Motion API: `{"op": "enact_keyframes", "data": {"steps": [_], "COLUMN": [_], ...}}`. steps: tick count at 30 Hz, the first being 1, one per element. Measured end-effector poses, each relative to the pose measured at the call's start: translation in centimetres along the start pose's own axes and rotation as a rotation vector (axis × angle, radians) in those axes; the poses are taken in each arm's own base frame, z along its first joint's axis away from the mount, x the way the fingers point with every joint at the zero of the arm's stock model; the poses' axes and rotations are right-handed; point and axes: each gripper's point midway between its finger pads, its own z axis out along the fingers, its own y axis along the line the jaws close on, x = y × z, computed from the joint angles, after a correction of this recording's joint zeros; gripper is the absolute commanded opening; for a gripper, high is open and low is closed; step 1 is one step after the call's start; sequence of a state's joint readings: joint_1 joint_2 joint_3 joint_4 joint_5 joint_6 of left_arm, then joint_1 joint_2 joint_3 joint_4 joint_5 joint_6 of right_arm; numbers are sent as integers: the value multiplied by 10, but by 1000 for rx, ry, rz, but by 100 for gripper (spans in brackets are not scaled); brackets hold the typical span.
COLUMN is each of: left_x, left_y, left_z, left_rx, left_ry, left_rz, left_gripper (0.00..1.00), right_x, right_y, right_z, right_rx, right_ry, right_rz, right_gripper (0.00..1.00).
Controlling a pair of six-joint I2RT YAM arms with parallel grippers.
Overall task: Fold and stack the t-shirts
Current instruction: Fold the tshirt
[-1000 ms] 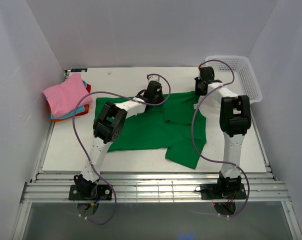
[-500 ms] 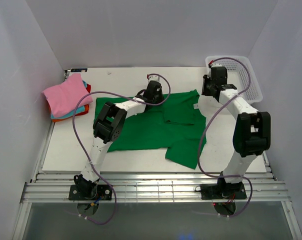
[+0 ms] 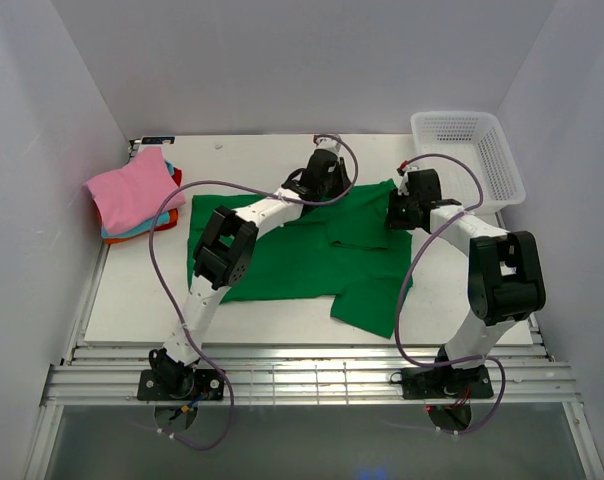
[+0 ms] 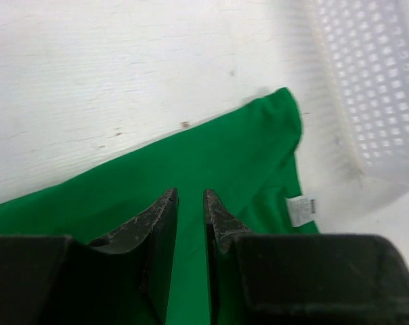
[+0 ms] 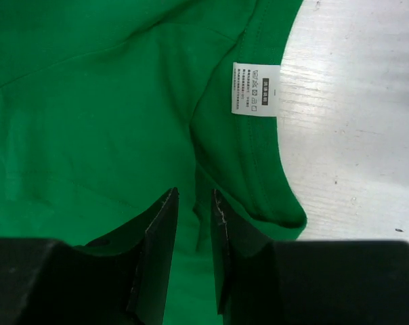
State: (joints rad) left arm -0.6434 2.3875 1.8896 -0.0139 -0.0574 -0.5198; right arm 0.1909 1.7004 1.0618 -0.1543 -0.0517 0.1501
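Shirt position first: the green t-shirt lies spread flat on the bench, long axis running left to right, with one flap reaching toward the near edge at its right end. You have both arms at that right end. The left end effector hovers over the far hem, fingers parted by a narrow gap with only green cloth showing through it and nothing pinched. The right end effector sits just above the cloth beside the curved edge that carries the white care label, jaws likewise a slit apart and holding nothing. From both tools, the bulk of the shirt lies to the left and toward you, so any fold from here probably travels along the long axis, right end over left. The right arm is nearer the labelled edge; the left is nearer the far hem. Watch the room: bare bench beyond the far hem, only a thin strip at the near edge, and the white mesh basket close to the right arm on its far side. The stack of folded shirts, pink on top, waits well apart at the far left corner.
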Motion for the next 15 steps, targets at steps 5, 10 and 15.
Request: {"op": "enact_keyframes", "data": {"steps": [5, 10, 15], "left_x": [5, 32, 55], "left_y": [-28, -22, -12], "left_z": [6, 17, 26], "left_rx": [87, 100, 94], "left_ry": [12, 70, 116], "left_rz": [6, -10, -26], "left_gripper": [33, 33, 33], "right_x": [4, 4, 15], "right_y": [2, 4, 5], "right_z": [4, 9, 18], "right_rx": [-15, -26, -35], "right_ry": [8, 8, 42], "right_rz": [1, 1, 3], "right_gripper": [32, 32, 32]}}
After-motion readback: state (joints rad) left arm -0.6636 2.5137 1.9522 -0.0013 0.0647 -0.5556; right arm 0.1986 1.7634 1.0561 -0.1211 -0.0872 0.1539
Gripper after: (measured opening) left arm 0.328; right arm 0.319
